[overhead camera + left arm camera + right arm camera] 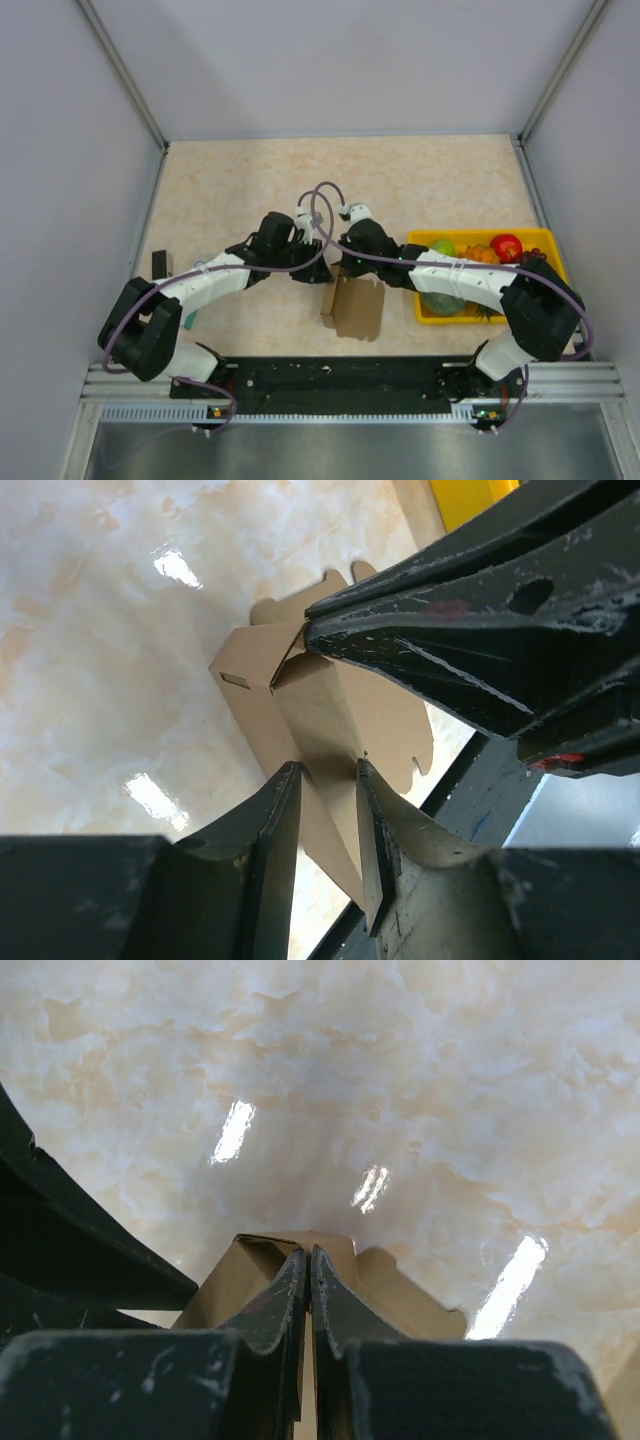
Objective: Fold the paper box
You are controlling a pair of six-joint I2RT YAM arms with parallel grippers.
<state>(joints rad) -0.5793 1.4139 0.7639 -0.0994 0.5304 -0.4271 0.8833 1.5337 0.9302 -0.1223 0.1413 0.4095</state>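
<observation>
Box (355,308) is sitting half-folded near the middle of the worktop (230,190), btwn the two arms and just left of the tray (542,235). Its long axis is running roughly far-to-near in the top view, w/ the far end up at the claws and the broad panel facing up toward the near edge (exact tilt is hard to judge). In the left wrist view, a tabbed end is pointing away from the camera.

Left claw (325,815) is gripping a folded panel of the box, partly closed, w/ card filling the gap. Right claw (308,1265) is sitting fully closed, tips touching the box's top fold. Whether any card is pinched btwn them, can't tell.

Tray is holding fruit (507,246): red, green and orange pieces, plus a bigger green one partly hidden under the right arm (470,280). That arm is also covering the tray's middle and near-right part. Small dark item (160,263) at far left is too small to identify.
</observation>
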